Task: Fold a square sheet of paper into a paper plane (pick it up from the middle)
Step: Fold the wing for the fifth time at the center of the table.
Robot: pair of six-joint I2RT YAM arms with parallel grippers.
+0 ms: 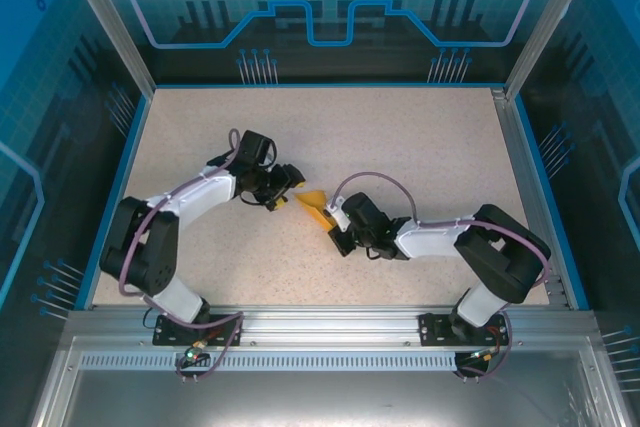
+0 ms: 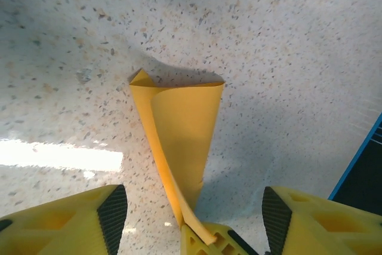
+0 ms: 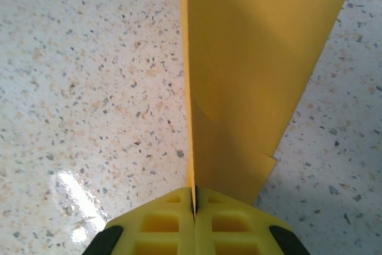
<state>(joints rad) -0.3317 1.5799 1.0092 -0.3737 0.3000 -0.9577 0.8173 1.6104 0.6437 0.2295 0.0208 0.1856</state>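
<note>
Right tool (image 3: 193, 198) closed, clamping the folded orange-yellow paper sheet (image 3: 250, 76) by its narrow end, near the middle of the counter (image 1: 400, 137). Left tool (image 2: 192, 210) open, its pads standing apart just off the paper's wide end.

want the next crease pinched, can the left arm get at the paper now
Likely yes: the left fingers stand open just off the wide end of the folded paper, with nothing else in the way. The right fingers are shut on one end, so that end is taken.
</note>
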